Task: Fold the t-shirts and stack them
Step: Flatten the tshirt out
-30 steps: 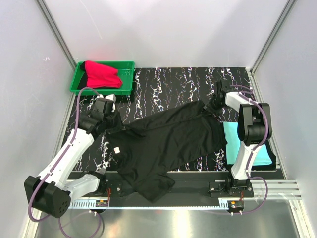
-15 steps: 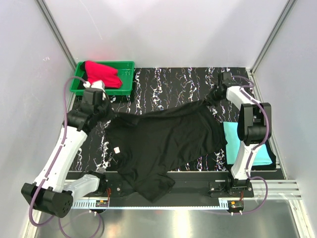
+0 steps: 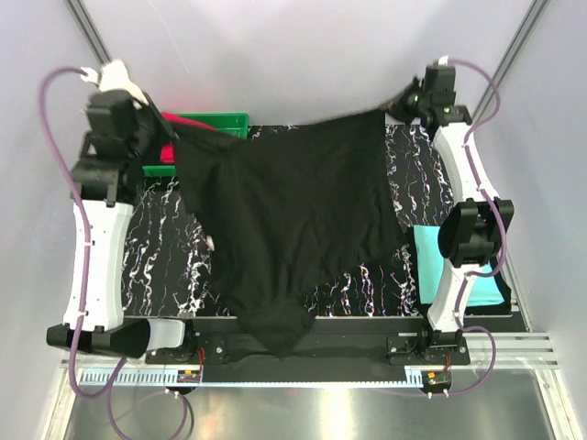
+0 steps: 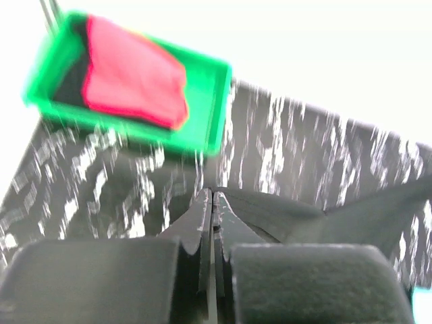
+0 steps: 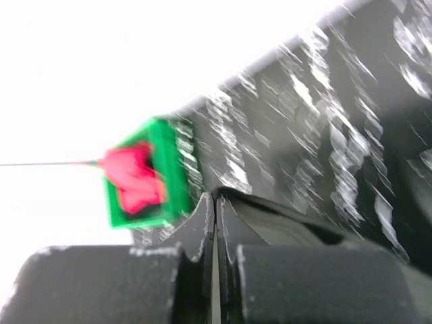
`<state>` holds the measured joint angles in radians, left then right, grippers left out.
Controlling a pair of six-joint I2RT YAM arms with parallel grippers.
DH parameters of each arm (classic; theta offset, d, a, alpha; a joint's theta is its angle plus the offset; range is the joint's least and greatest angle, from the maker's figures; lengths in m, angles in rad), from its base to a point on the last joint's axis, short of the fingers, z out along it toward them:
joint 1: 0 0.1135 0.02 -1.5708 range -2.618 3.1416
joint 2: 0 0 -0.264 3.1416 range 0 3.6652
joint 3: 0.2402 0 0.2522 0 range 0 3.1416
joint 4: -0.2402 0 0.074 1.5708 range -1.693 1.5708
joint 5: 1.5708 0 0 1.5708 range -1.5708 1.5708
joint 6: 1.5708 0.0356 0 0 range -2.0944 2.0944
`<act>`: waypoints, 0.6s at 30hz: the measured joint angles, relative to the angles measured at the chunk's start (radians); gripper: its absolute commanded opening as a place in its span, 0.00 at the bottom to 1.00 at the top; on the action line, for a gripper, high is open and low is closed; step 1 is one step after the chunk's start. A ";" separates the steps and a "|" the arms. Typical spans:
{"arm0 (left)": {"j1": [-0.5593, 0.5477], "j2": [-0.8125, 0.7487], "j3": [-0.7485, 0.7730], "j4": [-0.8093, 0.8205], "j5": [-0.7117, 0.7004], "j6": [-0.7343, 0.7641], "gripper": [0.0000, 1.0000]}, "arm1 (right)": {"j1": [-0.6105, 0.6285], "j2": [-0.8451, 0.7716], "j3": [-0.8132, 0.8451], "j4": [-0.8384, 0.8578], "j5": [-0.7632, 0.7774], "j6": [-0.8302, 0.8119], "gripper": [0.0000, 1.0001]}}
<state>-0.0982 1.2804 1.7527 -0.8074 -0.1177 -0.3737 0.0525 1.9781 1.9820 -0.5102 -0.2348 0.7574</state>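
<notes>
The left wall (image 3: 41,229) stands close beside the left arm, leaving little room on that side. The left gripper (image 3: 163,137) is high near the back-left corner, its jaws pinched shut on a corner of the black shirt (image 3: 293,211). Just below it sits the green tray (image 3: 220,123) with the red shirt (image 4: 135,74) in it, partly hidden from above by the arm and the black cloth.

The black shirt hangs spread between both grippers. Its top edge runs nearly taut along the back, and its narrow lower end drapes over the near edge of the table (image 3: 165,247), between the arm bases. Bare marbled tabletop shows on either side of the cloth.

The right gripper (image 3: 404,99) is up by the back-right post, jaws clamped on the shirt's other corner. The turquoise shirt (image 3: 429,261) lies flat at the table's right edge, behind the right arm and close to the right wall (image 3: 550,183).
</notes>
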 measured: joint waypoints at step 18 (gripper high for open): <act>0.065 -0.072 0.369 0.241 0.142 0.009 0.00 | -0.003 0.001 0.443 0.011 -0.039 0.059 0.00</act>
<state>-0.0330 1.2087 2.1220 -0.5659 0.0238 -0.3649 0.0490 1.9789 2.4245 -0.4995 -0.2741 0.8165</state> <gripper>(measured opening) 0.009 0.014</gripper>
